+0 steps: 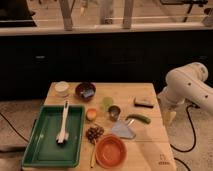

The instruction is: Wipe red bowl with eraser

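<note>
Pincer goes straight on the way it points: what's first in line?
Likely just floor: the pincer hangs pointing down beside the light wooden table's right edge, though depth is unclear.

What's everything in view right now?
table: 1, wood, centre
tray: 1, green, front left
brush: 1, white, in tray
red bowl: 1, orange-red, front
eraser: 1, dark, back right
maroon bowl: 1, maroon, back
white cup: 1, white, back left
green cup: 1, pale green, centre
metal cup: 1, grey, centre
orange cup: 1, orange, beside tray
cloth: 1, grey-blue, behind red bowl
vegetable: 1, green, by cloth
bunch: 1, dark, left of cloth
arm: 1, white, right of table
end effector: 1, white, beside table's right edge
</note>
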Controlling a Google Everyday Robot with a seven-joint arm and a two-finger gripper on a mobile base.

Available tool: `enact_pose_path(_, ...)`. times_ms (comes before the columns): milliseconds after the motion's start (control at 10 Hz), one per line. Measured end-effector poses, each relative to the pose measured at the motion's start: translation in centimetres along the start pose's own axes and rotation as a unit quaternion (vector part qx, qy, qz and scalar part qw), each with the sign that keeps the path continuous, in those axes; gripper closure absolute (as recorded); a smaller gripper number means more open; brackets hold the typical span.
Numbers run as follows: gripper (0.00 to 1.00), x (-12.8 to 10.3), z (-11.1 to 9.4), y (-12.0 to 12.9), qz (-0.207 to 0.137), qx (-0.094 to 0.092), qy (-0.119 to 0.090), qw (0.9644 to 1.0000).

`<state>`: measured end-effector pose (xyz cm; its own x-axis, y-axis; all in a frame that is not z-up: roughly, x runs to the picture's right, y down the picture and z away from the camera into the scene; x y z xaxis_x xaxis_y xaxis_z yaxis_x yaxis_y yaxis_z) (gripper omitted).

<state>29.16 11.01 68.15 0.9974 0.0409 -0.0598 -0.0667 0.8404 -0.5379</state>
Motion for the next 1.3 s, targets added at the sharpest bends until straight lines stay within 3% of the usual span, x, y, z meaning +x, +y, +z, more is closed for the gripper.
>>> enact_pose_path(400,0.20,-1.3,3.4,-0.8,-0.043,0.004,0.005,0.9990)
enact_pose_path(700,0.20,-2.0,3.8,-1.6,-0.058,0.005,0.004,0.9983)
enact_pose_path(1300,0.20,-3.0,6.5,-3.8,-0.086,0.006,0.002,0.9963)
